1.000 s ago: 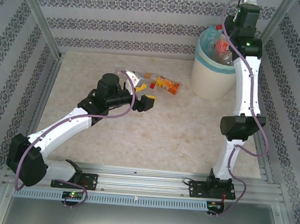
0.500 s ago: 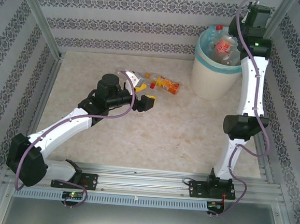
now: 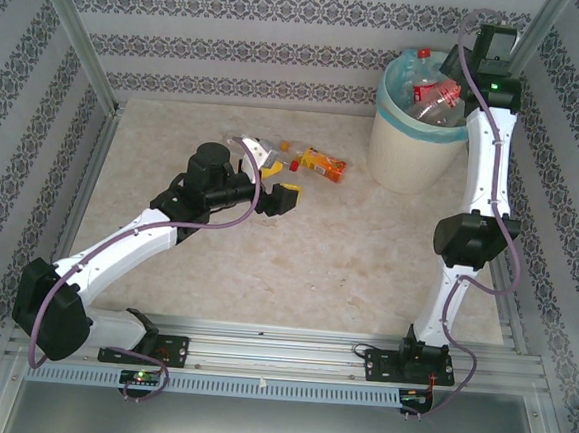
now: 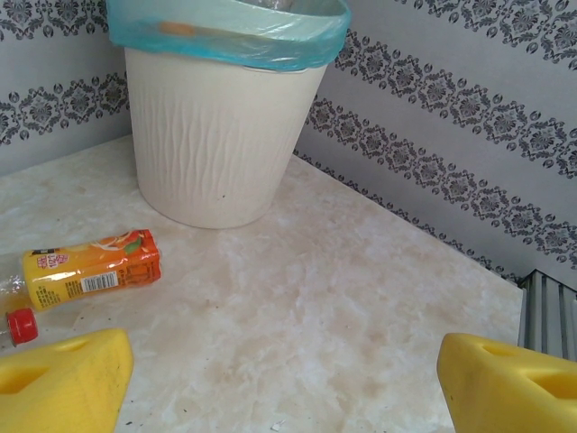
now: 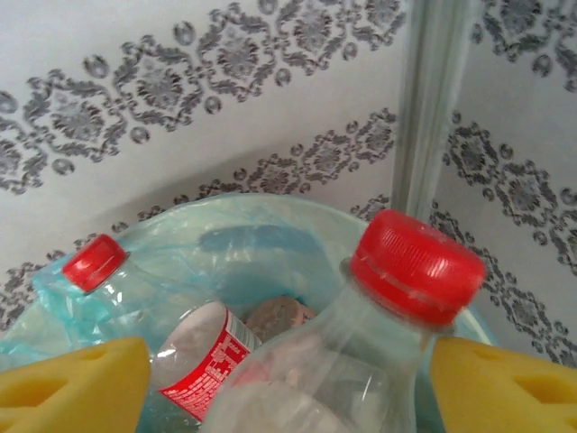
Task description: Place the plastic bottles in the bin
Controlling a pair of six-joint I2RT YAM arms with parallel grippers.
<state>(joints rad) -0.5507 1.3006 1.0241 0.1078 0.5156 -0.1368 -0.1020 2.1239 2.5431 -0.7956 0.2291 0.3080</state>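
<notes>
**Right arm up over the bin, left arm held above the table near the loose bottles**

At the far right corner stands the round cream-white ribbed bin (image 3: 405,150), lined with a light blue-green plastic bag and set close to the patterned grey wall (image 3: 282,50). A silver metal post (image 5: 433,99) rises just behind it. The right gripper (image 3: 452,67) hangs over the bin's mouth with its yellow fingers (image 5: 77,383) spread apart. In the wrist view a clear plastic bottle with a red cap (image 5: 361,343) rises in the gap between them. I cannot tell whether it touches the right-hand finger. Deeper in the bag lies another red-capped bottle with a red-and-white label (image 5: 212,359).

Out over the beige marbled tabletop (image 3: 347,251), the left gripper (image 3: 289,196) is held well up with its jaws wide and nothing between them. Just beyond it lies an orange-labelled clear plastic bottle (image 4: 90,268) on its side. A few more small bottles (image 3: 259,152) are scattered beside it, towards the left. Bare tabletop separates that bottle from the bin.
</notes>
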